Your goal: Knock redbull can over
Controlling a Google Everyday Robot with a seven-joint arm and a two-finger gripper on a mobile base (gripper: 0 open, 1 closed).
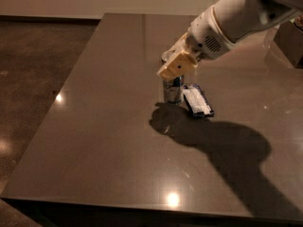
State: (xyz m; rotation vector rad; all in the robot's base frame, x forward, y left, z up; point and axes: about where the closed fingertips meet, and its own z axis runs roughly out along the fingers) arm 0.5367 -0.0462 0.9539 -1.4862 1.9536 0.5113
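The redbull can, slim, silver and blue, is held upright just above the middle of the dark table. Its top peeks out behind my gripper. My gripper, with tan pads on a white arm, is closed around the can's upper part and holds it. The arm reaches in from the upper right.
A blue and white packet lies flat just right of the can. The can's top peeks out behind the gripper. A dark box sits at the far right edge. The table's left edge drops to the floor.
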